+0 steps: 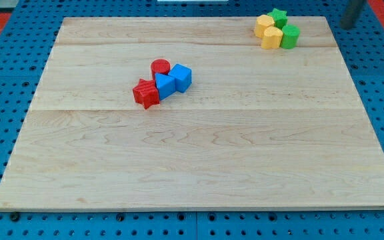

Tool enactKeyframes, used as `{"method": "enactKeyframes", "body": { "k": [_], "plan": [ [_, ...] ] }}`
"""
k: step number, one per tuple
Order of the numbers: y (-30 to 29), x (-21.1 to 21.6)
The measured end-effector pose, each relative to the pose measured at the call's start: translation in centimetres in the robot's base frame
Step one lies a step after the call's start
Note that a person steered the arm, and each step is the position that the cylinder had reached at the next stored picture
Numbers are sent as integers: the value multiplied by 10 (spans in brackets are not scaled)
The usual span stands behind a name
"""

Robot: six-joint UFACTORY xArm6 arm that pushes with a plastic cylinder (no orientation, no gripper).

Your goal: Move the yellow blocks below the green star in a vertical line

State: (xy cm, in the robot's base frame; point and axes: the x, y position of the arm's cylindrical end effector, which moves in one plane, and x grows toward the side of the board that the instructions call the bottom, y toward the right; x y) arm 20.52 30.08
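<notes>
Overhead, a pale wooden board [199,160] was seen resting on a blue pegboard [5,80]. At about one o'clock on the board, close to its top edge, four blocks were found packed together. The green star [279,16] was placed uppermost in that cluster. A yellow block [265,25] was set at the star's eight o'clock, touching it or nearly so; its exact shape could not be made out. A second yellow block [271,38], also of unclear shape, was pressed just under the first, at about five o'clock from it. A green block [290,36], roughly cylindrical, was lodged at three o'clock from the second yellow one and at five o'clock from the star.

Near the board's centre, toward eleven o'clock, a second cluster was gathered, well apart from the first. A red cylinder [160,67] was seated at its top, a red star [146,94] at its seven o'clock, and a blue triangular block and a blue cube were crowded side by side to the right.

Only a dark rod [353,13] was visible at the view's top right corner, beyond the board and at three o'clock from the green star. My tip was over the blue pegboard, clear of every block; nothing was seen being held or pushed.
</notes>
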Motion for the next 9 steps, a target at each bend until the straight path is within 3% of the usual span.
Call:
{"method": "enactKeyframes", "body": {
  "k": [1,2,3,5,7,9],
  "plan": [
    [-49,-9],
    [-137,-9],
    [-163,6],
    [-83,37],
    [-154,49],
    [-154,47]
  ]
}}
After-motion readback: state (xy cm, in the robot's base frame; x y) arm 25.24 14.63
